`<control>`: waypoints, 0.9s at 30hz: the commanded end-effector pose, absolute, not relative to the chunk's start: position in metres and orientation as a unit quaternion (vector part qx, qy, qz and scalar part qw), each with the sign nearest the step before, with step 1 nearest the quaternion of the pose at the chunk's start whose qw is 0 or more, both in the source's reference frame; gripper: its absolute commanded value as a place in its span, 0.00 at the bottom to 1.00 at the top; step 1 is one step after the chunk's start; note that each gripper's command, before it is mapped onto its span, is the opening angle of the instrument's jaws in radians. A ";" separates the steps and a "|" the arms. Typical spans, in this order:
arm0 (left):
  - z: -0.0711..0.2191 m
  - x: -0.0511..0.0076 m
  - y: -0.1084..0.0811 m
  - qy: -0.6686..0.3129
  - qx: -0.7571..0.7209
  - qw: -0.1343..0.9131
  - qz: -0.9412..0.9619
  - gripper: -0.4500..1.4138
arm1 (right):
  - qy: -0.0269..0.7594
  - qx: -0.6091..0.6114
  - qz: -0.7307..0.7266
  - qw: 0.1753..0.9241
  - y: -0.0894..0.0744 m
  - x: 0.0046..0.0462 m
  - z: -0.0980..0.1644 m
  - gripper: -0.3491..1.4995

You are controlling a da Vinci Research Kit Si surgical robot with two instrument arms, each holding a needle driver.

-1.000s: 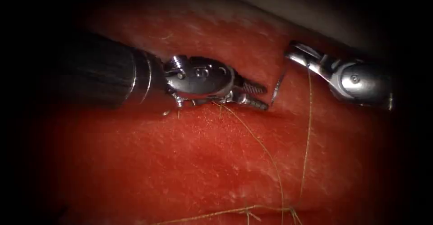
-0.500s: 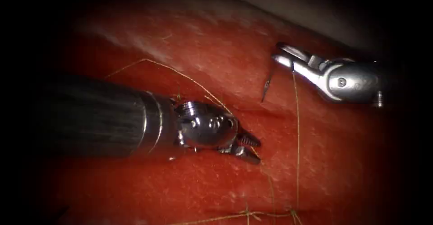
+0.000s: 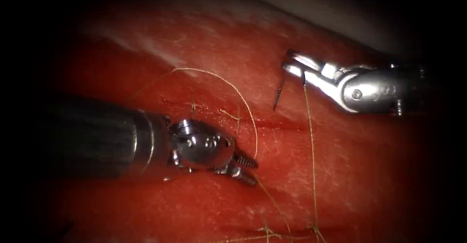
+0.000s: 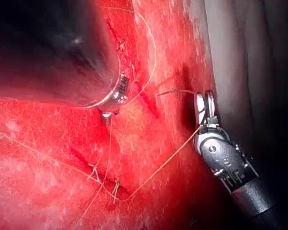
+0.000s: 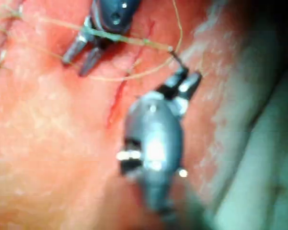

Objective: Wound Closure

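Below its earlier spot, the left tool (image 3: 245,169), jaws parted and empty, nears the thread (image 3: 311,160); the right tool (image 3: 292,66) clamps the needle (image 3: 278,94), lifted clear of the tissue (image 3: 194,209).

No readable text, labels, brands, numbers or signs in any view. Faint marks sit on the wrist housing of the right tool (image 3: 294,68) in the endoscope view, too small to read. Nothing legible on the left tool (image 3: 245,167), the tissue (image 3: 209,204), the needle (image 3: 278,93) or the thread (image 3: 311,155).
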State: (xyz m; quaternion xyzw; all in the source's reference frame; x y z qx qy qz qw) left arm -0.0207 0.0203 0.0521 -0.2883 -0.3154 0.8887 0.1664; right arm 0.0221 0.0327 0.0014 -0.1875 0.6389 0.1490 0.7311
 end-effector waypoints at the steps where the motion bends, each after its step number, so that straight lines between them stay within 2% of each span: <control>1: 0.053 -0.0213 0.020 -0.316 -0.288 0.166 0.888 0.31 | 0.636 -0.194 0.142 0.733 0.033 0.0229 0.002 0.00; 27: 0.053 -0.0210 0.021 -0.321 -0.290 0.160 0.888 0.35 | 0.596 -0.236 0.061 0.765 0.029 0.0231 0.006 0.00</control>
